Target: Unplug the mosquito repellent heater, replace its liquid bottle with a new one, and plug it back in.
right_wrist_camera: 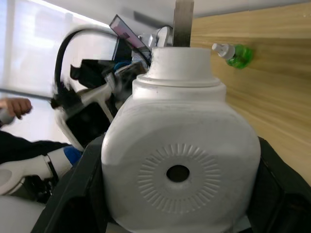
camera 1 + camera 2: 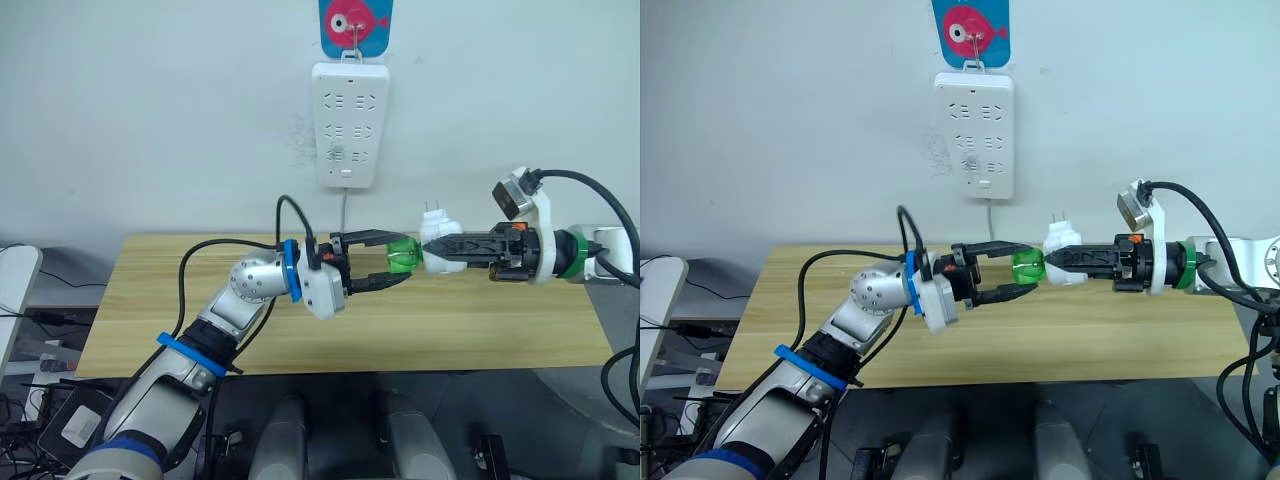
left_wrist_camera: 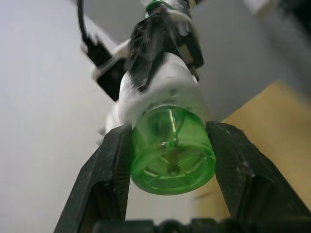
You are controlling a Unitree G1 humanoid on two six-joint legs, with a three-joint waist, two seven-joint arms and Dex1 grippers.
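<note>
Item: mosquito repellent heater (image 2: 440, 240), small white rounded plastic plug-in unit, unplugged, held in the air above the wooden table (image 2: 500, 330), below and to the right of the white multi-socket power strip (image 2: 350, 125) on the wall. Two plug pins point upward.

Attached: green translucent plastic liquid bottle (image 2: 404, 255), seated in the heater's socket, projecting toward the robot's left.

Right gripper (image 2: 455, 248): two black fingers clamped on the heater's body from both sides; the right wrist view shows the white body wedged between them.

Left gripper (image 2: 385, 260): fingers part-spread, one either side of the green bottle. In the left wrist view they lie against or just beside its flanks; whether they press firmly cannot be told.

Also present: second green bottle with white cap (image 1: 234, 53), lying on the table beyond the heater in the right wrist view. A person's hand (image 1: 14, 106) at the edge of that view, apart from the work.

Step in hand, as judged: fitting the bottle into the heater. Next move likely calls for opening the left gripper, then drawing it back from the bottle while the right holds steady.
</note>
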